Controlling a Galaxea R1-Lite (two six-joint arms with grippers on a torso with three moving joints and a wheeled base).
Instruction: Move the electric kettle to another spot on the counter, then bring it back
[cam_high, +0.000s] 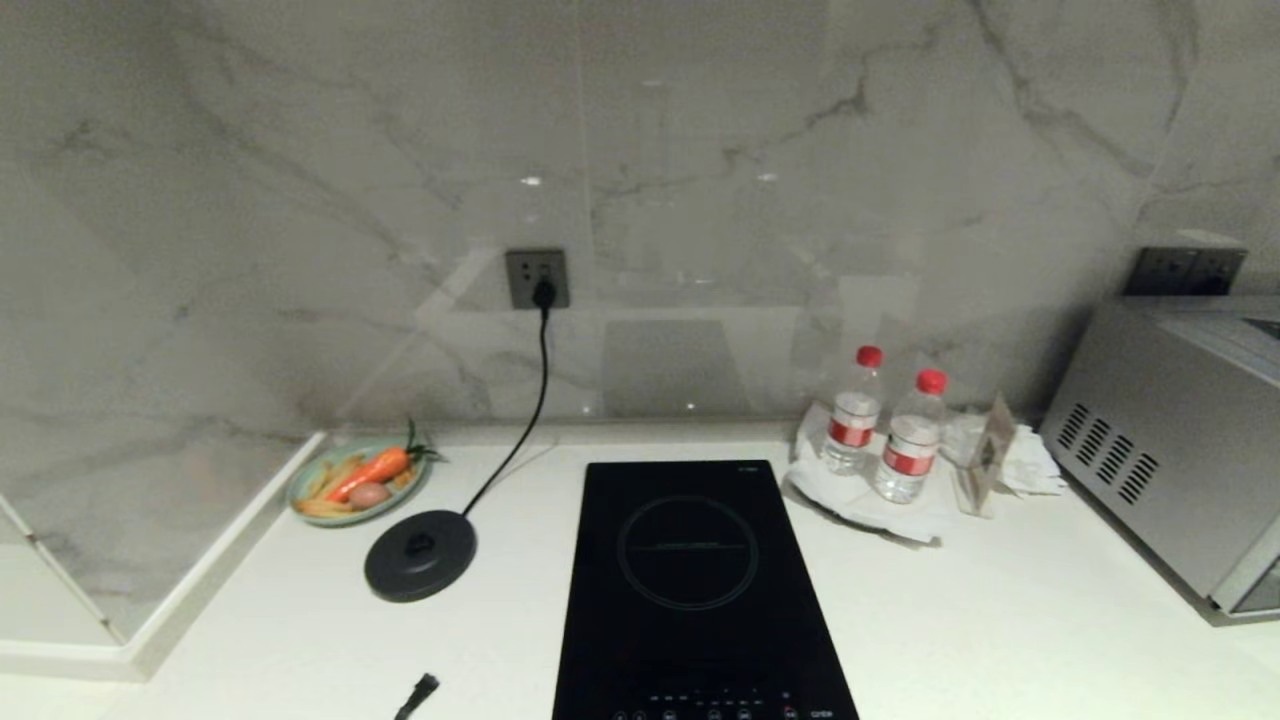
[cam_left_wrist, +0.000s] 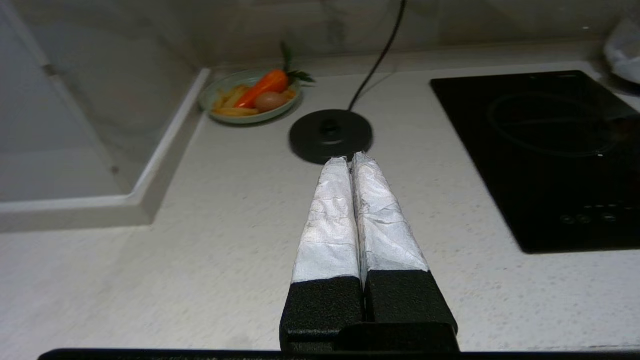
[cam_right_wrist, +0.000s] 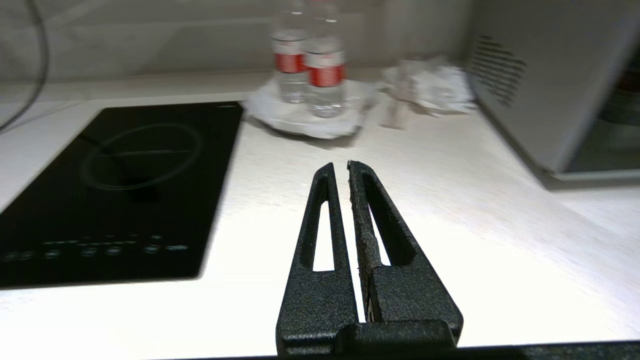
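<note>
Tall black electric kettle isn't in any view; only its flat round black base disc (cam_high: 420, 555) sits on the white speckled table (cam_high: 1000, 620). Left tool (cam_left_wrist: 350, 159) and right tool (cam_right_wrist: 340, 167) both pinched together, holding nothing. Risk: no target, and the black cord (cam_high: 535, 390) could snag.

Tabletop (cam_high: 1000, 620): white, finely speckled. Wall (cam_high: 300, 200): pale grey marble with darker veining. Hob (cam_high: 690, 590): glossy black, thin grey ring marking. Base disc (cam_high: 420, 555) and its cord (cam_high: 520, 440): black. Plate (cam_high: 310, 478): pale green, holding an orange carrot (cam_high: 375, 470). Two bottles (cam_high: 905, 445): clear, red caps, red-and-white labels. Oven (cam_high: 1170, 450): silver-grey. Left gripper (cam_left_wrist: 350, 159): black with silver-white wrapping. Right gripper (cam_right_wrist: 340, 167): plain black.
</note>
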